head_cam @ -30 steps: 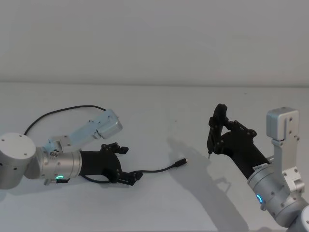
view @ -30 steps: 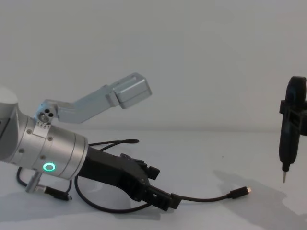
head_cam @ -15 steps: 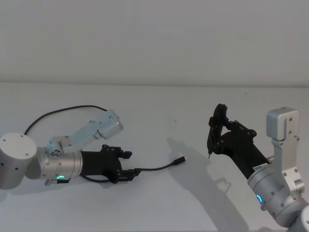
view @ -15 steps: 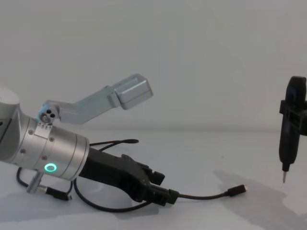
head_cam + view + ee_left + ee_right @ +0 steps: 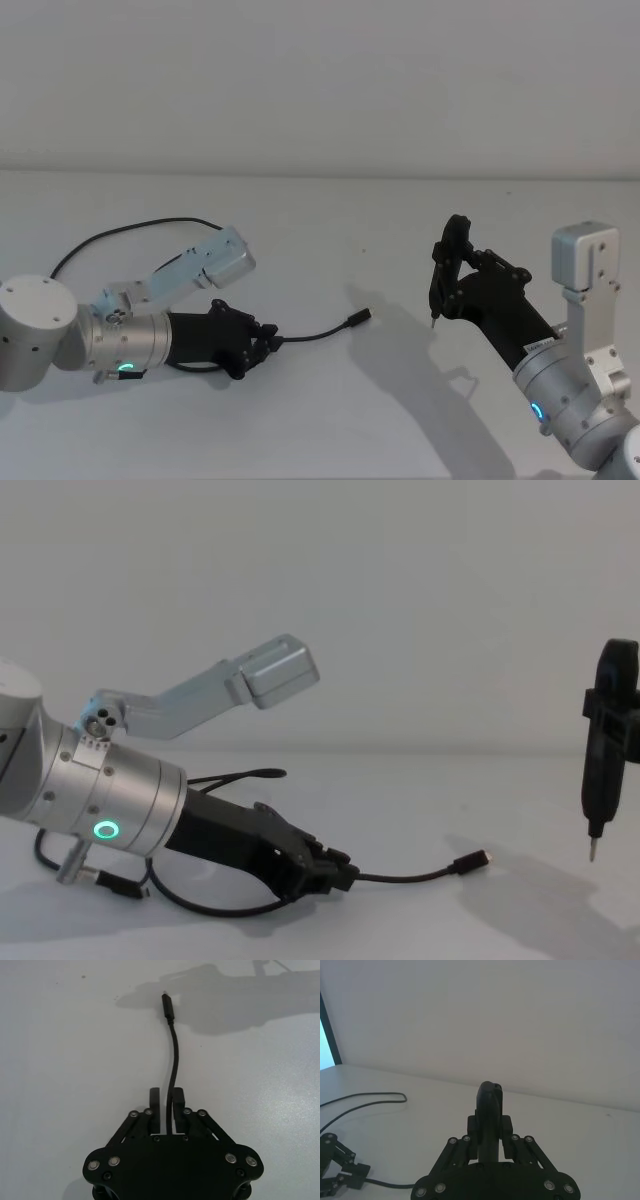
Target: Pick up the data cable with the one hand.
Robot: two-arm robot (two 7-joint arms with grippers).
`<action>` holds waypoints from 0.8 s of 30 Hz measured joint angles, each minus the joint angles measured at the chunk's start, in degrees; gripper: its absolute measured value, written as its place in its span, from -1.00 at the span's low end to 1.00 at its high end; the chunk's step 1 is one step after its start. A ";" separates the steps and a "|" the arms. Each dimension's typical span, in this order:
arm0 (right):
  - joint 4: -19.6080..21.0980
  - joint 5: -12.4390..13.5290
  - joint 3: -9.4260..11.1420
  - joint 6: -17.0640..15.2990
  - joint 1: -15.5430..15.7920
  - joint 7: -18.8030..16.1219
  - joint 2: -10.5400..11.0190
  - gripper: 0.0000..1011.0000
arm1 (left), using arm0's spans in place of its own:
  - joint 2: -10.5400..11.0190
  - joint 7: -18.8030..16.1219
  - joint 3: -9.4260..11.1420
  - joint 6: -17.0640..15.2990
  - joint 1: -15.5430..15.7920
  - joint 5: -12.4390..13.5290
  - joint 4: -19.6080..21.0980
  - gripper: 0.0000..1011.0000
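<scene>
The data cable (image 5: 310, 335) is a thin black cord on the white table. My left gripper (image 5: 262, 343), black on a silver wrist with a green ring, lies low over the table and is closing on the cable. In the left wrist view the cord (image 5: 174, 1055) runs out from between the fingers (image 5: 154, 1105) to its plug (image 5: 167, 1006). From the chest the plug (image 5: 472, 861) points right, past the left gripper (image 5: 340, 870). The rest of the cable loops behind the left arm (image 5: 110, 235).
My right gripper (image 5: 455, 285) hovers at the right, shut on a slim dark upright tool (image 5: 608, 750) with a pointed metal tip above the table. The white table (image 5: 330, 220) stretches back to a plain wall.
The left gripper's fingers closed in on the cable while the gripper stayed nearly in place, and the plug end moved left. The right arm has not moved.
</scene>
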State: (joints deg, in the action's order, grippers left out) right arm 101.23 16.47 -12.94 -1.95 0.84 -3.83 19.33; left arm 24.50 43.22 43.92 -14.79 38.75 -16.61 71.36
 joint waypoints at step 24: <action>1.18 1.13 1.16 0.75 -0.21 -1.69 0.21 -0.46 | 0.49 -0.60 -1.51 4.64 -1.19 -0.19 1.59 -0.91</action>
State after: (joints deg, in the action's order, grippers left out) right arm 102.40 17.60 -11.79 -1.20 0.63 -5.52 19.55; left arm 24.99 42.62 42.41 -10.15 37.56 -16.80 72.94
